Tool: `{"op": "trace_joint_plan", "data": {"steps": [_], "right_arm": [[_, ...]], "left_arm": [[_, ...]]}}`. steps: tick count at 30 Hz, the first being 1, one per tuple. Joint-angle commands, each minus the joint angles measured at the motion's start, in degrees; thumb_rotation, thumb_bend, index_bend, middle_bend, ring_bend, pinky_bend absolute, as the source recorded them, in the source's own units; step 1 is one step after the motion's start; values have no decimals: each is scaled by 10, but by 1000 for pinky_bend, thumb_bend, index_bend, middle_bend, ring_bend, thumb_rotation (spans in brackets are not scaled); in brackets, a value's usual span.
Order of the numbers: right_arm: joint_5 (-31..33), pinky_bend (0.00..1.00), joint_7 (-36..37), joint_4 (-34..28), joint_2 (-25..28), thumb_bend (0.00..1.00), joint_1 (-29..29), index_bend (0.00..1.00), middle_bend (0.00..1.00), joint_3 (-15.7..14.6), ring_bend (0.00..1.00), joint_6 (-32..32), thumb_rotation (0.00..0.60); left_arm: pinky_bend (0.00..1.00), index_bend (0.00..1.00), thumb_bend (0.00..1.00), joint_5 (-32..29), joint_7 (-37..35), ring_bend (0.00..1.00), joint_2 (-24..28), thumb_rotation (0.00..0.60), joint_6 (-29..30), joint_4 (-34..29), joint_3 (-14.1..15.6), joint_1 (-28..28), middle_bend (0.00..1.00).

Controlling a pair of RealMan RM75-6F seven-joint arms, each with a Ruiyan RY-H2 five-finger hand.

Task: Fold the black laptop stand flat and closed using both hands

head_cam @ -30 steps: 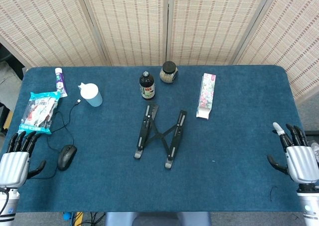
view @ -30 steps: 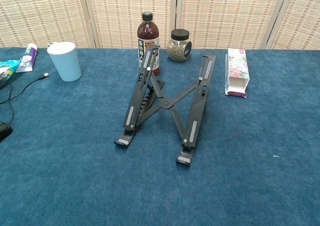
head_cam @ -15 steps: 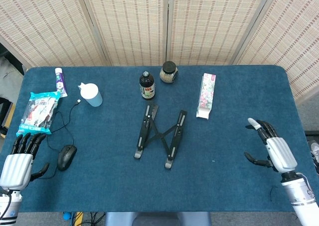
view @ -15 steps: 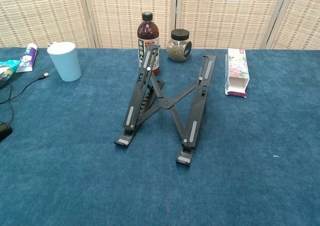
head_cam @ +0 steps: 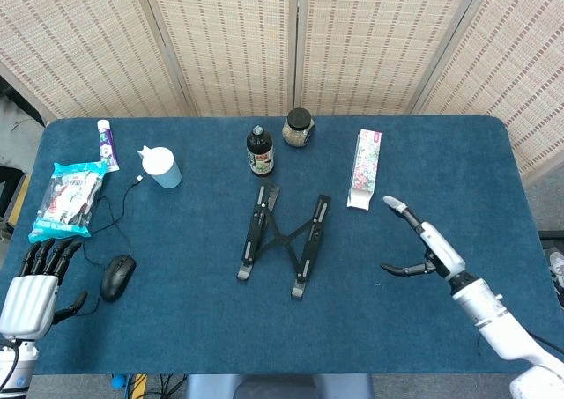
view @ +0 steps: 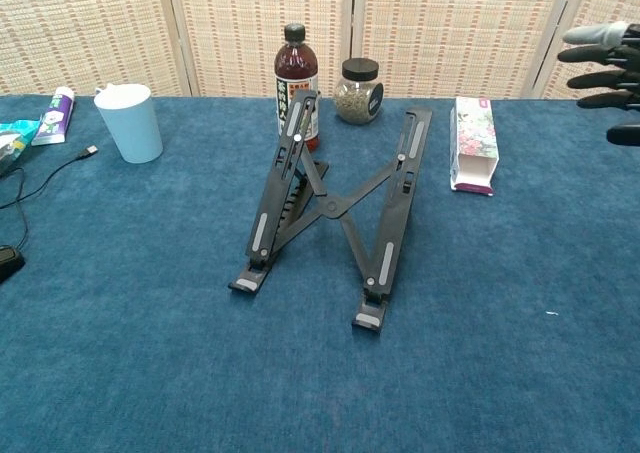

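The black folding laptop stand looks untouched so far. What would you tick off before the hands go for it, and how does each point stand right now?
1. Black folding laptop stand propped open, rails spread on the blue table cloth: ok, nothing folded yet.
2. Right hand empty, fingers apart: ok.
3. Left hand empty, fingers apart, at the table's near left corner, far from the stand: not ok for a two-handed fold.
4. Flowered carton lies between the right hand and the stand's far end: cannot tell whether it will be in the way.
5. Dark bottle stands just behind the stand's raised end: possible knock risk, not ok.
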Motion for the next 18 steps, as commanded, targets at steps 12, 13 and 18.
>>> {"op": "trace_joint_plan", "data": {"steps": [12,13,18], "right_arm": [[47,0,173,75,-80,95,106,0,12,30,0,-106,600],[49,0,184,78,-84,95,110,0,13,32,0,-109,600],[58,0,237,106,-111,97,137,0,24,40,0,-139,600]], "left_arm": [[0,114,220,-5,-2,0,-3,600,-11,1,1,-3,105],[0,114,220,-5,-2,0,-3,600,-11,1,1,-3,105],[0,114,220,-4,1,0,-2,600,-12,-2,2,-3,105]]}}
